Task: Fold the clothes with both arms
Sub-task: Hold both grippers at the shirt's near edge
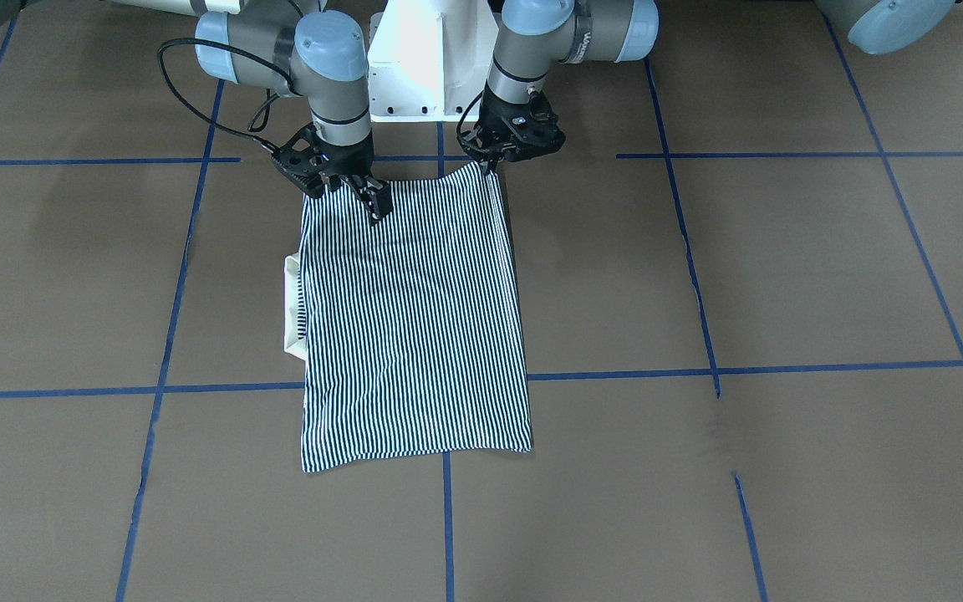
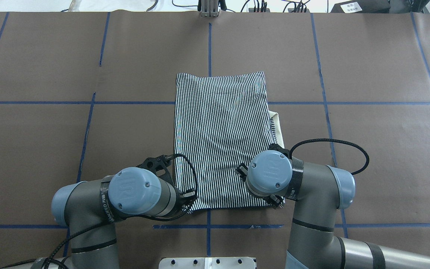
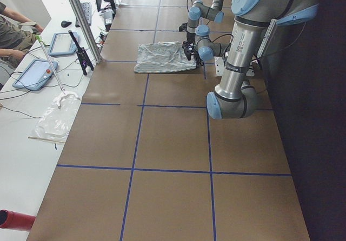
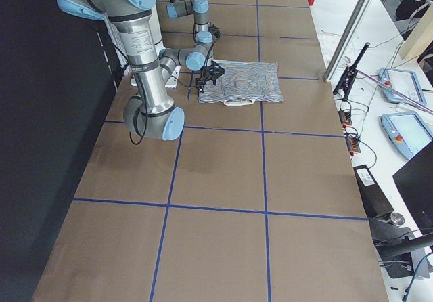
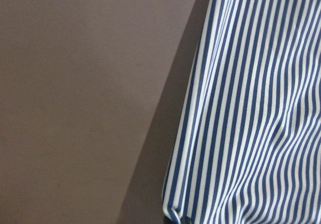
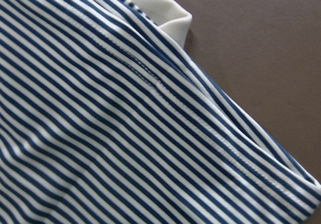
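- Left gripper (image 1: 488, 165): black, two-fingered. Jaws closed on the near left corner of the polo shirt (image 2: 218, 130), drawing it into a small peak, probably as the hold for a further fold.
- Polo shirt: soft knit with thin navy-and-white stripes, folded to a rectangle on the brown table (image 2: 368, 130).
- Right gripper (image 1: 374, 202): jaws wide open, set on the same near edge. They do not pinch the cloth.
- Collar (image 2: 279, 127): cream, smooth, protruding at the right side.
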Controlling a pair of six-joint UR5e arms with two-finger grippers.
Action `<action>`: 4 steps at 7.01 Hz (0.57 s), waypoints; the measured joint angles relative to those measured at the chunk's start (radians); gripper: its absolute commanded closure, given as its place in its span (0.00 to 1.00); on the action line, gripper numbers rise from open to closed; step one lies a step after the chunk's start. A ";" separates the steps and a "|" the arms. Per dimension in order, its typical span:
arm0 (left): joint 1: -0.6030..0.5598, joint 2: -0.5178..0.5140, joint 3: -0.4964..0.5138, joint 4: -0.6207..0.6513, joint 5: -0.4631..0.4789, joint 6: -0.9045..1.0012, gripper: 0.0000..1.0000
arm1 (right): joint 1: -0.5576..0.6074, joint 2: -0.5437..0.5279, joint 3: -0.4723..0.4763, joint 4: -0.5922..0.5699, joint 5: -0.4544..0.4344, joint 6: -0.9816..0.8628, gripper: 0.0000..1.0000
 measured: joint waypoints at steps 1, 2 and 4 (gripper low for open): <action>0.000 0.000 -0.004 0.000 0.000 0.000 1.00 | -0.006 -0.002 -0.004 -0.004 0.000 0.000 0.23; -0.001 0.000 -0.006 0.000 0.000 0.000 1.00 | -0.010 -0.002 -0.008 -0.005 0.000 0.000 0.60; -0.003 0.000 -0.009 0.000 0.000 0.001 1.00 | -0.011 0.000 -0.008 -0.006 0.000 -0.001 1.00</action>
